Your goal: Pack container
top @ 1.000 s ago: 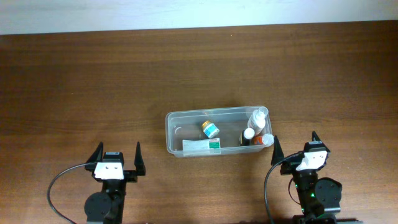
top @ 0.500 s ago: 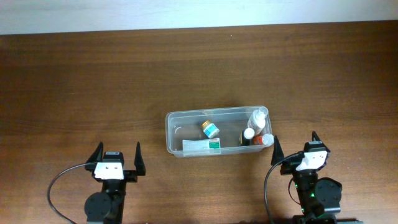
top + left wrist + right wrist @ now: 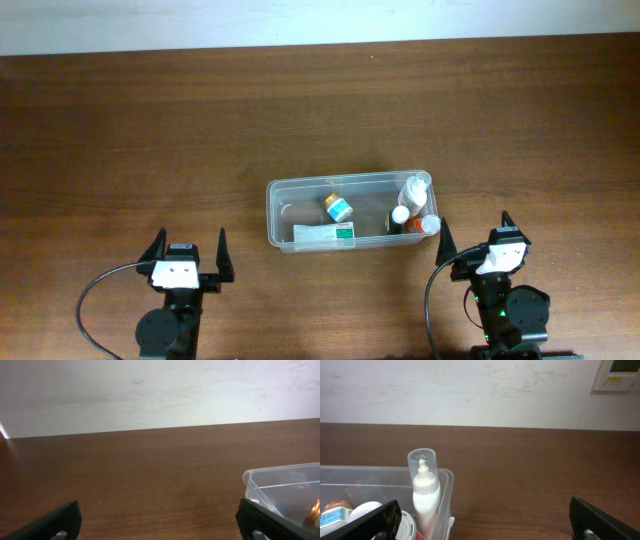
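The clear plastic container sits mid-table. Inside lie a white tube with a green end, a small teal-labelled bottle, and at its right end a white spray bottle and two white-capped bottles. My left gripper is open and empty, front left of the container. My right gripper is open and empty, just right of the container's right end. The left wrist view shows the container's corner. The right wrist view shows its wall and the spray bottle.
A white wall runs along the table's far edge. Bare brown tabletop surrounds the container. A wall control panel shows in the right wrist view.
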